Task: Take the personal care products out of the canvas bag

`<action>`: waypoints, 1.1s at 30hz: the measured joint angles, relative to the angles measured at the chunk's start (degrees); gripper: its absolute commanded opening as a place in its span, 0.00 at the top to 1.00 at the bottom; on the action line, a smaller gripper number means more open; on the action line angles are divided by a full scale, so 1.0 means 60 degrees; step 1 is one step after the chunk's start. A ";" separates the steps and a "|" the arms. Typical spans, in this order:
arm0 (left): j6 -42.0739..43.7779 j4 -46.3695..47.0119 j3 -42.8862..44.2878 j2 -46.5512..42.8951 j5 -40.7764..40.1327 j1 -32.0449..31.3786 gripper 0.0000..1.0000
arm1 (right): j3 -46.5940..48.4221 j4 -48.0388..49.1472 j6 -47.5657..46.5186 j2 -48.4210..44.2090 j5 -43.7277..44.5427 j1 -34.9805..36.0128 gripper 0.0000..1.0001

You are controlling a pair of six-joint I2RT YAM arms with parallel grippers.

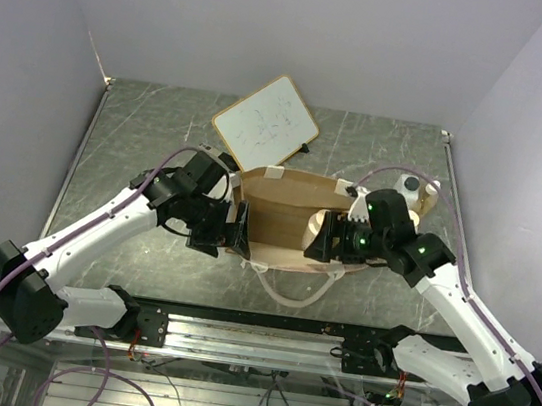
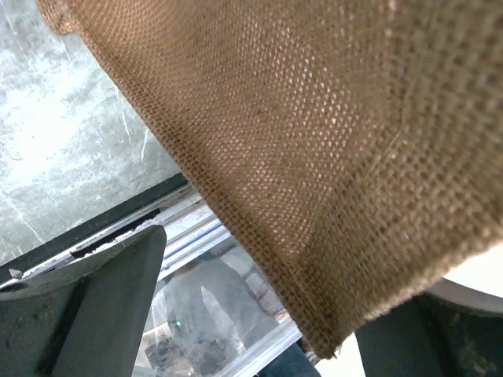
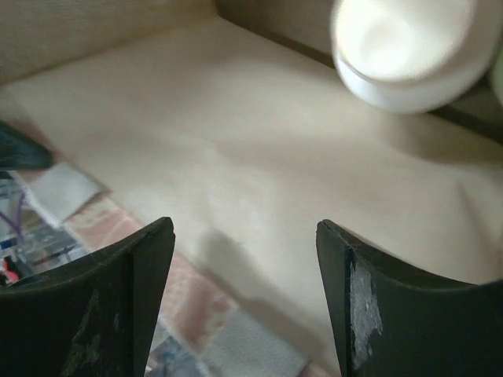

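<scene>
Right hand (image 3: 244,232) is wide open inside the brown stiff canvas bag (image 1: 281,204), with a round cream-capped bottle (image 3: 405,51) just ahead. Left hand (image 1: 239,229) straddles the bag's side wall, not clamped. Next move, I reckon: close the right hand on the bag's right side wall.

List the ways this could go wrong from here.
1. The round cream cap sits off to one side of the open right gripper, near the wall of the canvas bag; closing may miss it or tip it.
2. The left gripper straddles the bag's side wall with its jaws apart, so the bag may slide or lift.
3. The bottles standing beside the right arm could get knocked over.
</scene>
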 measured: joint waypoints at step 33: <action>0.0798 0.0011 -0.0189 0.0262 0.0310 -0.0007 0.00 | 0.1858 0.0157 0.0040 0.3519 0.6138 0.1155 0.32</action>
